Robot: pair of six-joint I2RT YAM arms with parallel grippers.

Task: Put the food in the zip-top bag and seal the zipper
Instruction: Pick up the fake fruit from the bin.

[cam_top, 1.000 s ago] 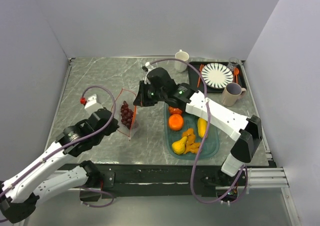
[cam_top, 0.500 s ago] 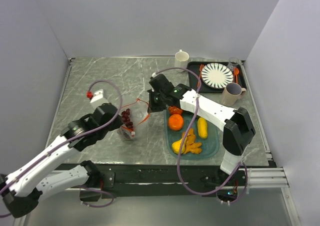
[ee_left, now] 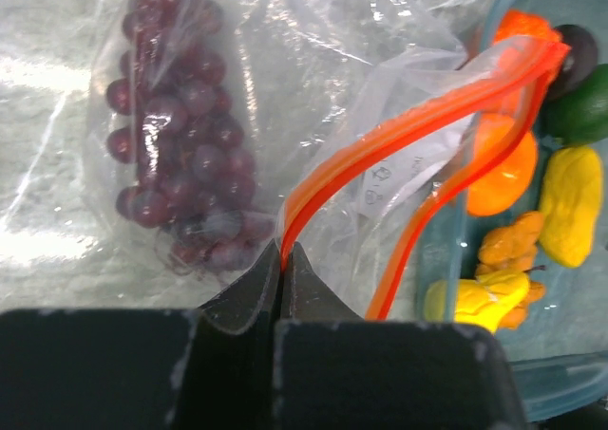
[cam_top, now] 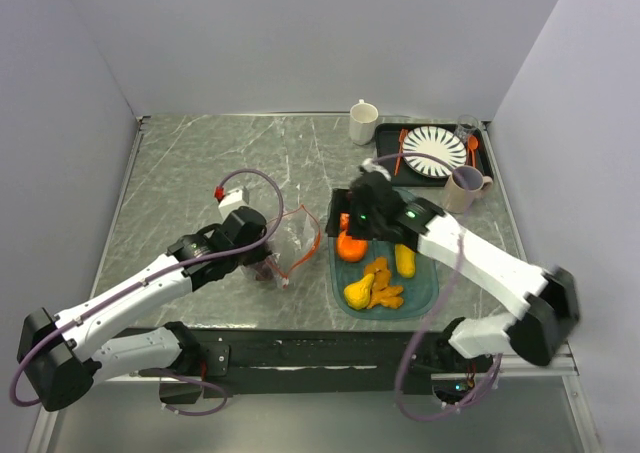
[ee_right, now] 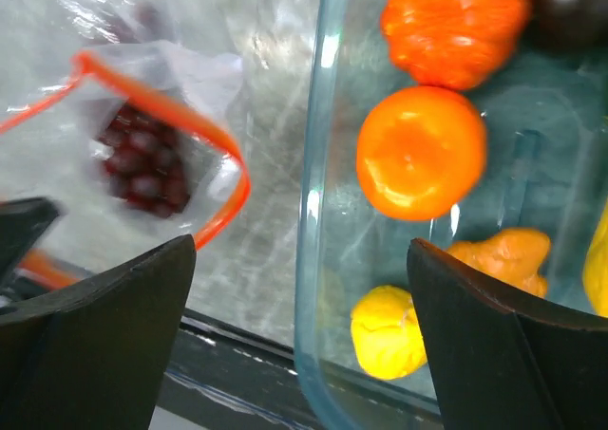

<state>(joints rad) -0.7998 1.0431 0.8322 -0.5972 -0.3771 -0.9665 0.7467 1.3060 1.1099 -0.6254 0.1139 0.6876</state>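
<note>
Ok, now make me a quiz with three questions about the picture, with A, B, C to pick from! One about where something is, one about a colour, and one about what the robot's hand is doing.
1. Where are the grapes?
A in the bag
B in the tray
C in the right gripper

2. What colour is the strip along the bag's mouth?
A blue
B orange-red
C green

3. What is the right gripper doing?
A shut on the orange
B shut on the bag
C open, holding nothing

Answers:
1 A, the grapes show through the bag's clear plastic.
2 B, the strip is orange-red in both wrist views.
3 C, its jaws stand wide apart above the orange in the tray.
</note>
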